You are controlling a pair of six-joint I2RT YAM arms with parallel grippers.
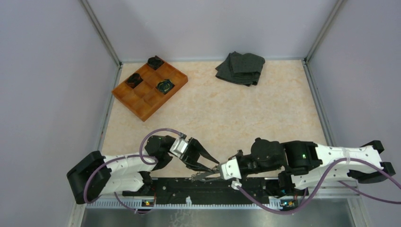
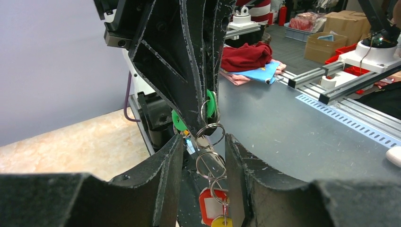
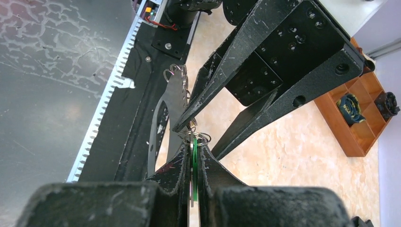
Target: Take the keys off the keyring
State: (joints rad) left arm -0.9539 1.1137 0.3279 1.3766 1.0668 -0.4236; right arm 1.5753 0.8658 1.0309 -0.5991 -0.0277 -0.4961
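Beige marbled table [image 1: 227, 109] between pale lilac walls [image 1: 47, 71]; orange tray [image 1: 151, 98] and dark cloth [image 1: 241, 68] far back; at the near edge, right end effector [image 3: 193, 147] pinched shut on a green tag [image 3: 194, 171]; left end effector [image 2: 204, 142] half-open around the hanging keyring [image 2: 211, 165].

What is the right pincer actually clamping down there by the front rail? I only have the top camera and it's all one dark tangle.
Observer: The right pincer is shut on a flat green disc.
Operator: Is anything attached to that disc?
Observer: Yes, a chain of linked metal rings runs from it, ending in a red tag and a yellow tag.
Operator: And the left pincer?
Observer: The left pincer is open, one finger on either side of that chain. I cannot tell whether it touches the rings.
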